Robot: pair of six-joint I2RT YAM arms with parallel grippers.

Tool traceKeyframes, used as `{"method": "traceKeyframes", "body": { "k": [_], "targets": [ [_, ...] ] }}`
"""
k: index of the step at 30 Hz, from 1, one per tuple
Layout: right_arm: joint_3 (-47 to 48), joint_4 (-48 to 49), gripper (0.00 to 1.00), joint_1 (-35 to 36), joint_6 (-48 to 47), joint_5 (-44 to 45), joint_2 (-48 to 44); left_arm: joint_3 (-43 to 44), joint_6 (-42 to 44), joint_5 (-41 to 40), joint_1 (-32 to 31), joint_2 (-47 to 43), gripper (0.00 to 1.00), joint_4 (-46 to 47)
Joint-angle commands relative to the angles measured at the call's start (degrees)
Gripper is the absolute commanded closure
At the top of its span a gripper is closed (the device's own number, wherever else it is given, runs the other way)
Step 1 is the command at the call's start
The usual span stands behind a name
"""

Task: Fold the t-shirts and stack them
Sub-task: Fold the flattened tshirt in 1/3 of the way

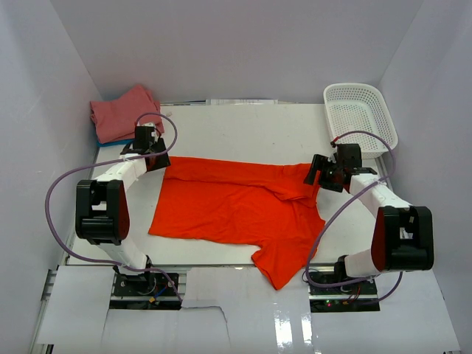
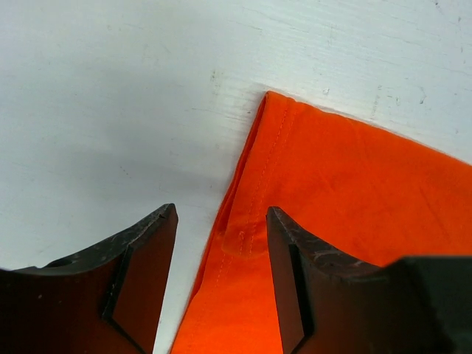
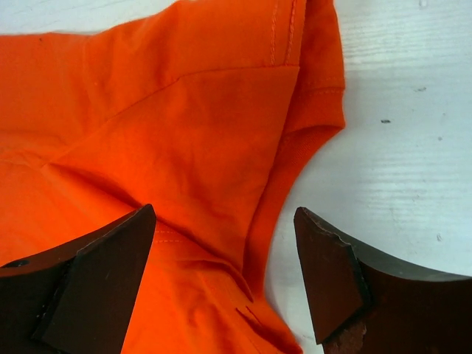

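Orange-red t-shirt [image 1: 236,203] lies partly folded mid-table [image 1: 243,133]. Left gripper [image 2: 221,214], released, straddles its far-left corner. Right gripper [image 3: 225,212], released, straddles its far-right edge.

You have three t-shirts in view. One orange-red t-shirt [image 1: 228,203] lies with its far side folded over. One salmon-pink t-shirt [image 1: 122,110] sits bundled beyond its far-left corner. One blue t-shirt [image 1: 110,142] shows only as a sliver under the pink one. You have one white mesh basket [image 1: 387,125], beyond the orange-red t-shirt's far-right corner. You have two arms, the left arm [image 1: 122,173] and the right arm [image 1: 376,193], one at either end of that shirt. Each carries one gripper: the left gripper [image 1: 151,153] and the right gripper [image 1: 321,173].
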Motion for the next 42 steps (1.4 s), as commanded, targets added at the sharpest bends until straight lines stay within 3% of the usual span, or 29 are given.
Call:
{"method": "traceKeyframes", "body": {
  "k": [1,8,17,23,29,33,35,36,39,42],
  "targets": [
    [3.37,3.79,0.18,-0.94,1.28,-3.94,2.18,1.39,-0.98,4.07,1.16,-1.35,0.37,1.73],
    [5.22,6.52,0.18,-4.71,2.68,-7.72,6.85,7.01,-4.32,16.57,5.73,7.26,0.4,2.09],
    [8.91,7.4,0.18,-5.51,2.33,-5.88,11.5,9.39,-5.73,22.03,6.17,11.56,0.4,6.92],
    [10.49,8.98,0.23,-5.42,2.59,-6.58,15.2,10.71,-6.44,25.2,6.09,14.2,0.41,9.3],
    [11.55,9.86,0.32,-4.98,2.51,-6.32,18.19,12.2,-6.61,26.87,6.09,16.75,0.42,9.39],
    [11.9,10.3,0.5,-4.45,2.42,-5.53,19.15,12.47,-6.61,27.31,6.0,17.64,0.43,9.48],
    [12.25,10.48,0.54,-4.1,2.24,-5.0,19.77,12.38,-6.35,27.22,6.0,17.72,0.43,9.56],
    [12.42,10.48,0.63,-4.02,2.07,-4.91,19.95,12.29,-6.26,27.31,6.0,17.72,0.43,9.65],
    [13.3,10.13,0.76,-3.66,1.72,-4.91,21.44,11.94,-6.09,27.57,5.91,17.99,0.44,10.09],
    [13.74,10.04,0.78,-3.4,1.37,-4.47,21.97,11.94,-6.09,28.1,5.82,18.51,0.44,10.18]
  ]
}}
